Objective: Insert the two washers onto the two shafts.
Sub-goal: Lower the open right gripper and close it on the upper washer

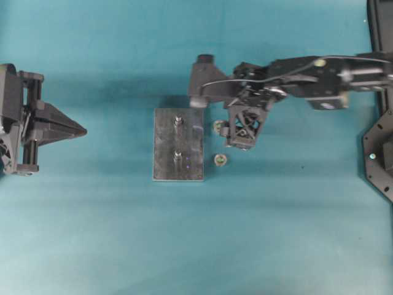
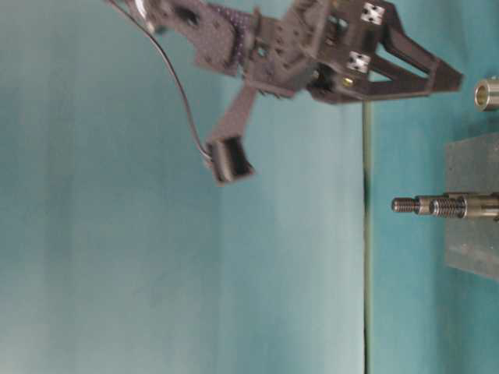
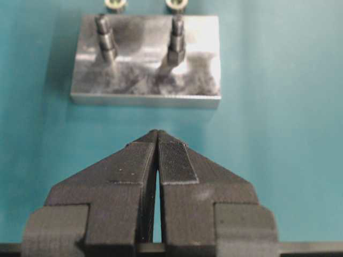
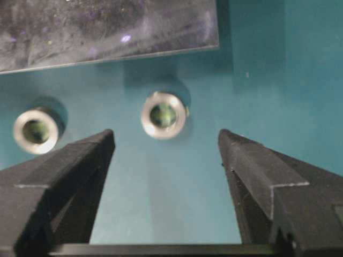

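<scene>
A washer (image 4: 164,115) lies flat on the table, hole up, just beside the plate (image 4: 107,27) that carries two upright shafts (image 1: 177,121). A second washer (image 4: 35,131) sits nearby. The right gripper (image 4: 166,142) hangs over the first washer, jaws apart, the washer just ahead between the tips. The left gripper (image 3: 157,140), jaws together, sits well apart; the right arm is nearer.

Two matte black robot arms; the left gripper (image 3: 157,140) has wedge-shaped fingers with ribbed pads, the right gripper (image 4: 166,140) arm carries a thin black cable
</scene>
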